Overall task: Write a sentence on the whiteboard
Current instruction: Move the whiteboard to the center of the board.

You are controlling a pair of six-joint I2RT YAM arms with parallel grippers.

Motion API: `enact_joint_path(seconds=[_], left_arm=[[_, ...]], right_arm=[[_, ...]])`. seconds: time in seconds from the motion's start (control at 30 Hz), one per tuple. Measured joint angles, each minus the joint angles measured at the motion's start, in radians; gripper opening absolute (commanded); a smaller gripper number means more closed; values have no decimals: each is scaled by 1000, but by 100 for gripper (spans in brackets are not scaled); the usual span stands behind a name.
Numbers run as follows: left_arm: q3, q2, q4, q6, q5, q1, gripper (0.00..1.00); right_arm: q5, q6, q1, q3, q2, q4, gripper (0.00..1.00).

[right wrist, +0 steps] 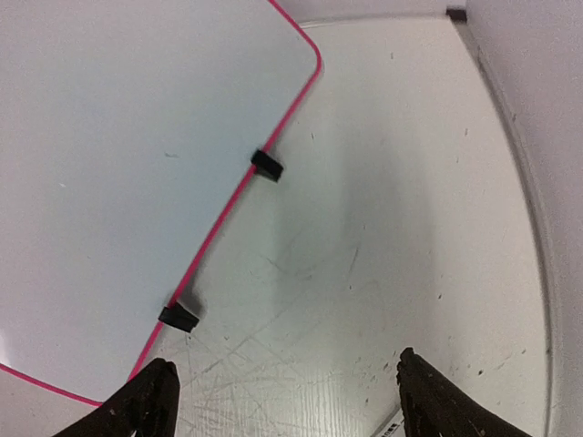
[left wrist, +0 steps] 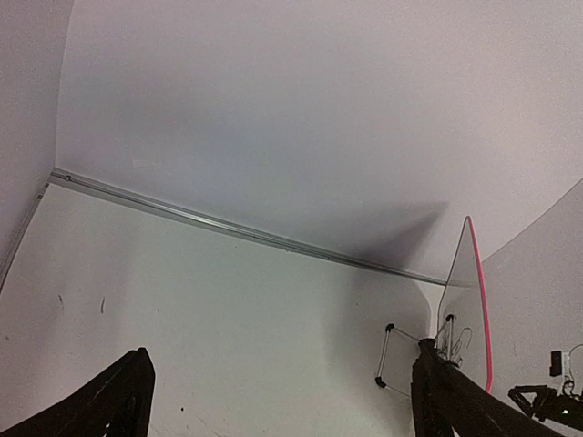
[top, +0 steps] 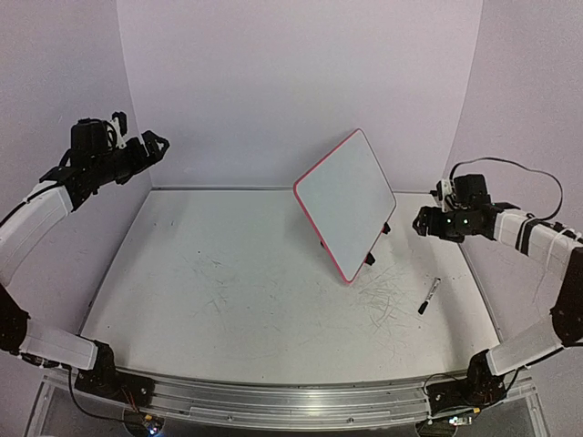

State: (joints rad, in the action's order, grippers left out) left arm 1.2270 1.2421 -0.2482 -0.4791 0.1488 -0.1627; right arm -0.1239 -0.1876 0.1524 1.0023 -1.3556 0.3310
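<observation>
Hovering raised beside the whiteboard, left arm and right arm hold jaws apart.

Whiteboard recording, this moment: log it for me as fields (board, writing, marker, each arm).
whiteboard: propped up tilted on its clip feet
writing: none visible on its face
marker: lying on the table, right of the board, not held
left arm: raised at far left, jaws open, empty
right arm: right of the board, apart from it, jaws open, empty
</observation>
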Motion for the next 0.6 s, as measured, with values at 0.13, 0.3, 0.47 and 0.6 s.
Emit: enact_joint_path(seconds=[0.13,0.3,0.47,0.6], left_arm=[[-34,2,-4,1,40,0,99],[-47,15,-11,-2,83,0,99],[-55,16,-11,-17,109,0,99],[-66,16,-15,-41,124,0,99]], right_arm=[[-209,-47,-82,-93,-93,-71,76],[-439,-90,-75,-122,-255,-204,72],[-574,-145,-72,-120,-384,-356,59],[-638,-194,-72,-93,-501,-435,49]])
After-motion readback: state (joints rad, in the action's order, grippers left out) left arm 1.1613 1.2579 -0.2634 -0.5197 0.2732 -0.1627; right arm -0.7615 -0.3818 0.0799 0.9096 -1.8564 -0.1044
